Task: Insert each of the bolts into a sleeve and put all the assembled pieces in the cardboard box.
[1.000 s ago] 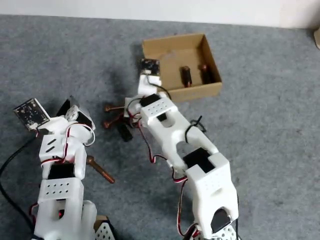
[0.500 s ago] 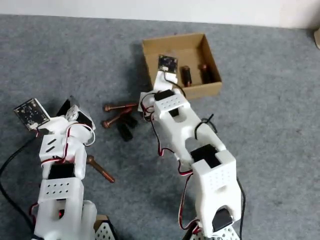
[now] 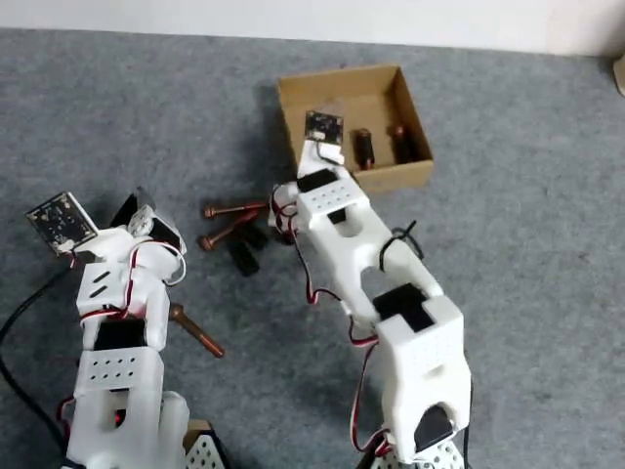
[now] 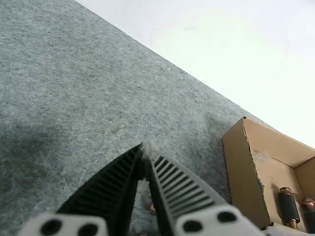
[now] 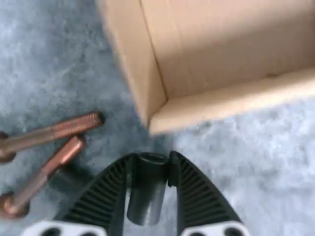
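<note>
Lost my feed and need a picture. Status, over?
Right tool shut on sleeve, at box corner. Left tool shut, empty, over carpet. Two bolts loose beside right tool; two pieces boxed.

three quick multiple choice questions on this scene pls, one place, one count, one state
1. Where do the two assembled bolt-and-sleeve pieces lie?
A) inside the brown cardboard box
B) stacked outside it
C) balanced on its rim
2. How many loose copper-coloured metal bolts lie on the grey carpet?
A) one
B) three
C) six
3. What state are the right gripper's fingers in?
A) spread wide, empty
B) shut on a bolt
C) shut on a black cylindrical sleeve
Answers: 1 A, both rest on the box floor; 2 B, two side by side, one apart; 3 C, the sleeve sits between the fingers.
</note>
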Tool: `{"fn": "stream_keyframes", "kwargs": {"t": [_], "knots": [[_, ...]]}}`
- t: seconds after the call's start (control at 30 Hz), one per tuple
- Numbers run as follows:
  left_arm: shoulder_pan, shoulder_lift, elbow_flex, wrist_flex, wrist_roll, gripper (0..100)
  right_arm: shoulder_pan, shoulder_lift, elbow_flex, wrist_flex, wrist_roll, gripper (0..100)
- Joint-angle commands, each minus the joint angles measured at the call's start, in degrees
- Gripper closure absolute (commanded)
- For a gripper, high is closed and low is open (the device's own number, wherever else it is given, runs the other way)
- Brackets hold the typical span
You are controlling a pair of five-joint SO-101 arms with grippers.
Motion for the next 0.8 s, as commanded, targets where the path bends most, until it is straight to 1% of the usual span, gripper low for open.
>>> {"fn": "stream_keyframes", "kwargs": {"t": [0.0, 0.07, 0.1, 0.2, 0.33, 0.4, 0.53, 0.63, 0.67, 0.7, 0.77], "knots": [[0.7, 0.1, -3.3, -1.3, -0.3, 99, 0.7, -12.2, -1.4, 3.5, 0.2, 99.3], [0.7, 0.1, -3.3, -1.3, -0.3, 99, 1.0, -17.6, -1.4, 4.6, 1.0, 99.3], [0.7, 0.1, -3.3, -1.3, -0.3, 99, 1.2, -20.4, -1.4, 4.8, 3.0, 99.3], [0.7, 0.1, -3.3, -1.3, -0.3, 99, 0.5, -27.6, -0.3, 5.8, 11.2, 99.3], [0.7, 0.1, -3.2, -1.3, -0.3, 99, -0.7, -36.4, 4.0, 10.0, 24.5, 99.3], [1.9, 0.1, -3.2, -1.3, -0.3, 99, -0.2, -41.0, 7.9, 12.0, 28.6, 99.3], [7.3, 0.2, -3.2, -1.1, -0.4, 99, 3.7, -52.8, 17.8, 11.6, 30.4, 99.3], [8.5, 0.2, -3.7, -1.1, -0.1, 99, 6.3, -63.5, 24.8, 10.7, 30.6, 99.3], [8.5, 0.3, -4.9, -0.4, 0.0, 99, 6.8, -67.1, 27.2, 10.6, 31.8, 99.3], [8.6, 0.4, -6.2, 2.4, 0.1, 99, 7.3, -70.7, 29.8, 10.6, 33.6, 99.3], [9.3, 2.0, -11.4, 12.0, 1.8, 99, 8.0, -77.7, 35.2, 10.6, 37.3, 99.3]]}}
